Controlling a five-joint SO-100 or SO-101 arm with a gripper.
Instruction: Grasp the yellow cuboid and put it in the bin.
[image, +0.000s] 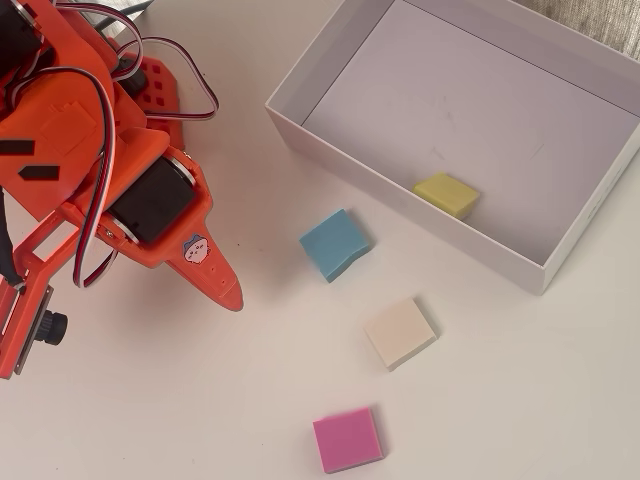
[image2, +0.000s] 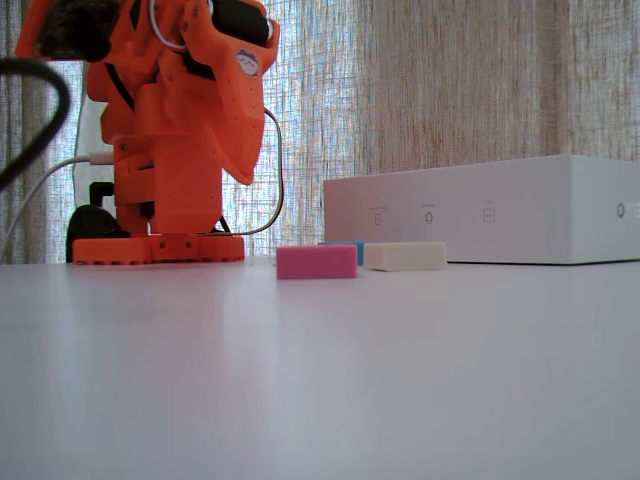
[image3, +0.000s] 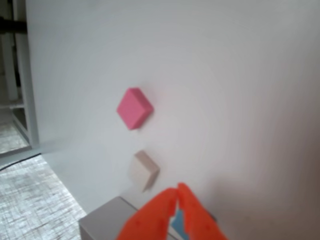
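The yellow cuboid (image: 447, 194) lies flat on the floor of the white bin (image: 400, 195), close to its near wall. The bin's wall hides it in the fixed view (image2: 480, 215), and it is out of sight in the wrist view, where only a bin corner (image3: 105, 220) shows. My orange gripper (image: 228, 295) is shut and empty. It is held above the table, left of the bin and apart from all the blocks. In the wrist view its fingertips (image3: 177, 192) are pressed together.
A blue block (image: 334, 244), a cream block (image: 400, 332) and a pink block (image: 347, 439) lie on the white table in front of the bin. The arm's base (image2: 160, 245) stands at the left. A curtain hangs behind.
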